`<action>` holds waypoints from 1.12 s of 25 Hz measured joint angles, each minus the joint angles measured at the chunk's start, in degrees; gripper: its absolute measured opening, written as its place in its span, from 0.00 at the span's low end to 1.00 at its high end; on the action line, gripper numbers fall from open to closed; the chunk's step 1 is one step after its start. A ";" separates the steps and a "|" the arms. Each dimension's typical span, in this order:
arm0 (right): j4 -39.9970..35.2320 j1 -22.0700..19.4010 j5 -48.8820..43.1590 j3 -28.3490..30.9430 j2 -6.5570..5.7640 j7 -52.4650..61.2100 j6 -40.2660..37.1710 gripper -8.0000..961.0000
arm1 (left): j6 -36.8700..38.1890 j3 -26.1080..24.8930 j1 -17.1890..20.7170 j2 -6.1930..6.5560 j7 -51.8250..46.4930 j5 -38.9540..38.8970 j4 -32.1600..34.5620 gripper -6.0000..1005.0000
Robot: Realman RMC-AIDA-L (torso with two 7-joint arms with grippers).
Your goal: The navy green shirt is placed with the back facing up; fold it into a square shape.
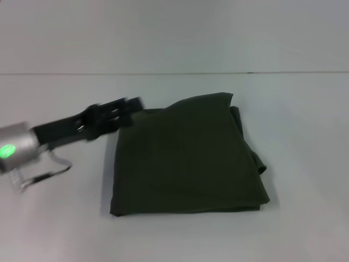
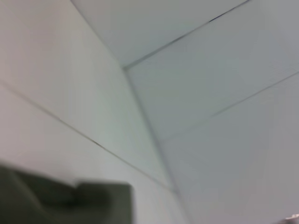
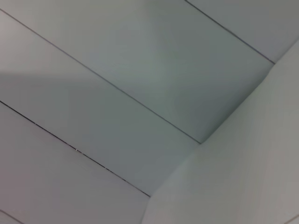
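Observation:
The navy green shirt [image 1: 188, 155] lies folded into a rough rectangle in the middle of the white table [image 1: 305, 136], plain side up. Some layers stick out along its right edge. My left gripper [image 1: 136, 111] reaches in from the left and hovers just off the shirt's far left corner. Its two black fingers stand apart with nothing between them. The left wrist view shows only wall panels and a dark blurred shape [image 2: 65, 200] that I cannot identify. My right gripper is out of view, and the right wrist view shows only pale panels.
The white table surface surrounds the shirt on all sides. Its far edge meets a pale wall [image 1: 174, 33]. A loose cable [image 1: 46, 174] hangs under my left arm.

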 joint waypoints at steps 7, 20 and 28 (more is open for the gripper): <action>0.94 0.09 -0.43 -0.46 0.07 -0.09 1.79 0.95 | -30.25 13.64 -9.82 -0.20 11.11 0.35 -3.09 0.77; 1.38 -0.17 -0.28 -0.81 -0.01 0.98 1.87 0.95 | -45.12 21.60 -18.34 3.67 -18.81 18.61 -8.81 0.79; 1.37 -0.32 -0.31 -0.81 0.01 1.06 1.74 0.95 | -49.15 23.82 -21.43 3.24 -19.28 22.88 -12.33 0.79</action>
